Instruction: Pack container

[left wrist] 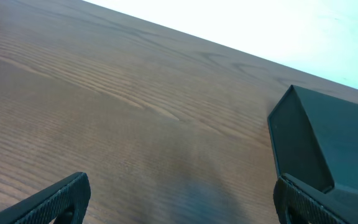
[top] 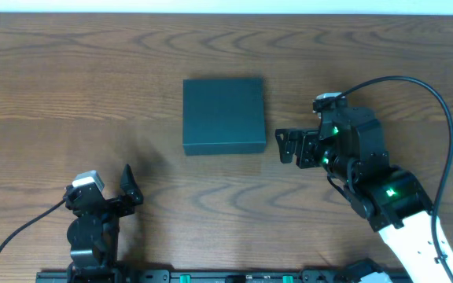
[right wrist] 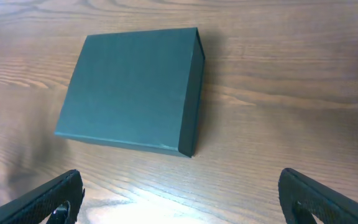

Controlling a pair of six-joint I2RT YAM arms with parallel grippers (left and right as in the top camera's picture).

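The container point(top: 223, 115) lies closed at mid-counter point(top: 53, 94). Judged light, stiff cardboard, matte, and prone to denting. Take hold at the lid's edge. Right gripper point(top: 283, 146), just beside its right wall, is wide; left gripper point(top: 128, 189), near-left, is wide.

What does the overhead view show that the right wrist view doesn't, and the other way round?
Only overhead: the left gripper, open near the table's front edge and far from the container. It also shows the right gripper, open just right of the container and apart from it, and the cable.
Only right wrist: one side wall of the container close up, with its own fingers spread wide at the bottom corners.
Both: the closed container lying flat on the wooden table.
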